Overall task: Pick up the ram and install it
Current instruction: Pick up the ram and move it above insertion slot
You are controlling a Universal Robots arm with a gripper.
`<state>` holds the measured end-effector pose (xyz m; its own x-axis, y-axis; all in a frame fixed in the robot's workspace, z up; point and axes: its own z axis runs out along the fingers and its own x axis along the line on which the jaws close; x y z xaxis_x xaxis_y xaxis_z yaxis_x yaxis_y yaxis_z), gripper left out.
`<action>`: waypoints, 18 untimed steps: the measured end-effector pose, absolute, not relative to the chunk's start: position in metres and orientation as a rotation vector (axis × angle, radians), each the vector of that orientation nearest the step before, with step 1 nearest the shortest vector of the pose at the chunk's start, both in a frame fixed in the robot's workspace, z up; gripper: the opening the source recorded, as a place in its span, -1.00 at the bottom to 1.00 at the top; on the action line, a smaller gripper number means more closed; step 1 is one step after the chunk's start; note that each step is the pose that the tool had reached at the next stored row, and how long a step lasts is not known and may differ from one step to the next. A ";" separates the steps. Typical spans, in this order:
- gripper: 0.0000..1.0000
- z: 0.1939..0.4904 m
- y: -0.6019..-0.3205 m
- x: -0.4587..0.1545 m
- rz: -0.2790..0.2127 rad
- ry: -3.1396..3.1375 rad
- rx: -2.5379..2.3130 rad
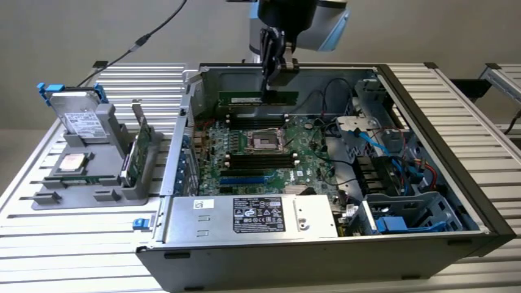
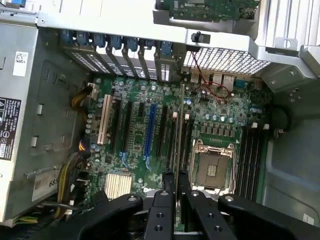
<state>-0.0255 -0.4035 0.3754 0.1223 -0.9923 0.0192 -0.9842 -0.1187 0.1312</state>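
The ram is a long thin green stick, hanging level on its edge above the far end of the motherboard inside the open computer case. My gripper comes down from above and is shut on the stick's upper edge, just right of its middle in the exterior view. In the wrist view the ram appears edge-on as a thin line running away from my gripper over the board. It hangs over the black memory slots beside the bare processor socket.
A grey holder at the exterior view's left carries a hard drive, a silver processor chip and an upright green expansion card. The power supply fills the case's near side. Blue and black cables lie to the right.
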 end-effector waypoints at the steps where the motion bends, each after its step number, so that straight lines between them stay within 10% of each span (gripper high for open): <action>1: -0.73 0.375 -0.403 -0.024 -0.110 -2.009 2.267; 18: -0.73 0.370 -0.386 -0.014 -0.101 -2.031 2.256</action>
<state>-0.0141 -0.3859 0.3700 0.1057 -0.9942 0.0203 -0.9873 -0.1025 0.1217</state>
